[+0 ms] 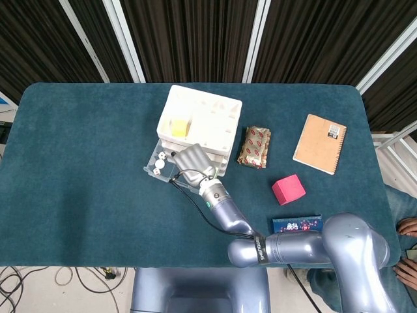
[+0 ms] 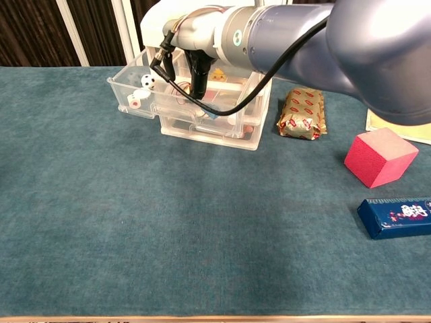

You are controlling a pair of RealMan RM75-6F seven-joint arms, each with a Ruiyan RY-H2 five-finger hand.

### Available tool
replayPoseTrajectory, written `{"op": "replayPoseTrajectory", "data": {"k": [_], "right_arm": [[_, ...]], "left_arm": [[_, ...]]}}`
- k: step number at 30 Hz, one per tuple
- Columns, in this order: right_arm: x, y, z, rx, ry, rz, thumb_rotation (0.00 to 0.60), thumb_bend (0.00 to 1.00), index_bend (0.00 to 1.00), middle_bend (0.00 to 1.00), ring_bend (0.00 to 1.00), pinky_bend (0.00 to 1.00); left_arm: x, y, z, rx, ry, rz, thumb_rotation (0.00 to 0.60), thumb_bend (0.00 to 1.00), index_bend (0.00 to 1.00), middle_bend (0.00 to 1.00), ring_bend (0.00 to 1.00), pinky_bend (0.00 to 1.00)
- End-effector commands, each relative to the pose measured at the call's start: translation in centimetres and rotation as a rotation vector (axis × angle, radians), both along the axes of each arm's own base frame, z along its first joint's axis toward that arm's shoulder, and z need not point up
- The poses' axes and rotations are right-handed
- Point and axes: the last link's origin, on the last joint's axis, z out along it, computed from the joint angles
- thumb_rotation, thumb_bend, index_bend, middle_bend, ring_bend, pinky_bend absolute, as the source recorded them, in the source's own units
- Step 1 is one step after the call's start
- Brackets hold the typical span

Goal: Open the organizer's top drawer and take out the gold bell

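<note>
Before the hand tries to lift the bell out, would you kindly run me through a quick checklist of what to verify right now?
1. Top drawer pulled out of the organizer: ok, it juts out at the front left.
2. Right hand over the open drawer: ok, its fingers reach down into it.
3. Bell located: cannot tell, the hand hides that part; a white die and small balls show.
4. Bell gripped: cannot tell.
5. Foil packet clear of the arm's path: ok, it lies apart, right of the organizer.
6. Left hand out of the way: ok, in neither view.
</note>
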Motion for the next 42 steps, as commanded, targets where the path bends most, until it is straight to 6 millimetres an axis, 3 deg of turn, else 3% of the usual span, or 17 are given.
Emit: {"op": "replayPoseTrajectory", "data": {"k": [1, 42], "right_arm": [[0.0, 0.0, -0.1, -0.006, 0.004, 0.0, 0.6, 0.35, 0.4, 1.0, 1.0, 1.0], [0.5, -0.7, -1.1, -0.035, 0.093, 0.032, 0.6, 0.33, 0.43, 1.0, 1.0, 1.0]], "left_arm": [[0.0, 0.0, 0.0, 0.0, 0.001, 0.0, 0.6, 0.24, 0.13, 0.0, 0.0, 0.0], [0.0, 0.0, 0.1, 0.004, -0.002, 0.004, 0.6, 0.24, 0.13, 0.0, 0.0, 0.0]]}}
